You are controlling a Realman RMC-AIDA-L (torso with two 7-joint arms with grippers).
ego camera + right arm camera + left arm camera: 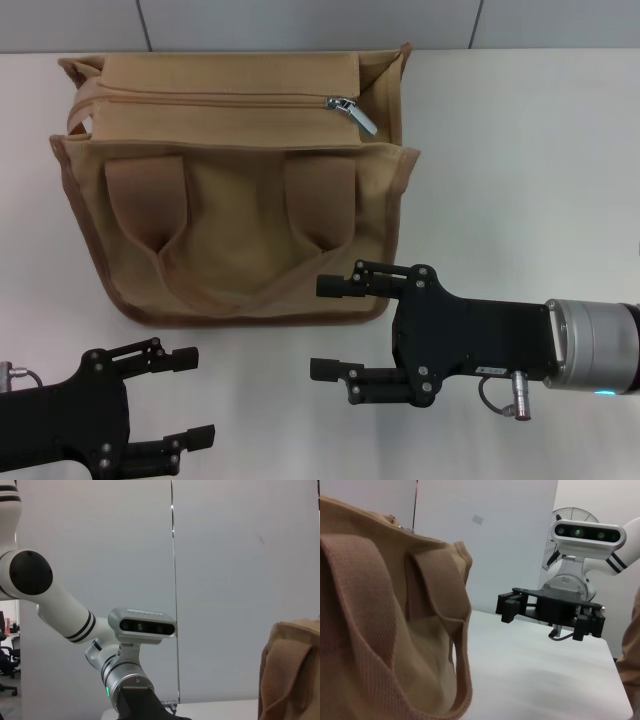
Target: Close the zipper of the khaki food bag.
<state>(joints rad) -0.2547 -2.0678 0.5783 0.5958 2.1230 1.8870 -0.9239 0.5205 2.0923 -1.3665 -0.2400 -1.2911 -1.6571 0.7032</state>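
Observation:
The khaki food bag (240, 190) stands on the white table, its front with one strap handle facing me. The zipper (200, 99) runs along the top flap, with the silver pull tab (358, 113) at the right end of the bag. My right gripper (328, 328) is open and empty, just in front of the bag's lower right corner. My left gripper (195, 395) is open and empty, near the table's front left, below the bag. The left wrist view shows the bag's front (380, 630) close up and the right gripper (507, 610) beyond it. The bag's edge (292, 670) shows in the right wrist view.
The white table (520, 170) stretches to the right of the bag. A grey wall stands behind the table. A fan (572, 517) shows in the left wrist view behind the right arm.

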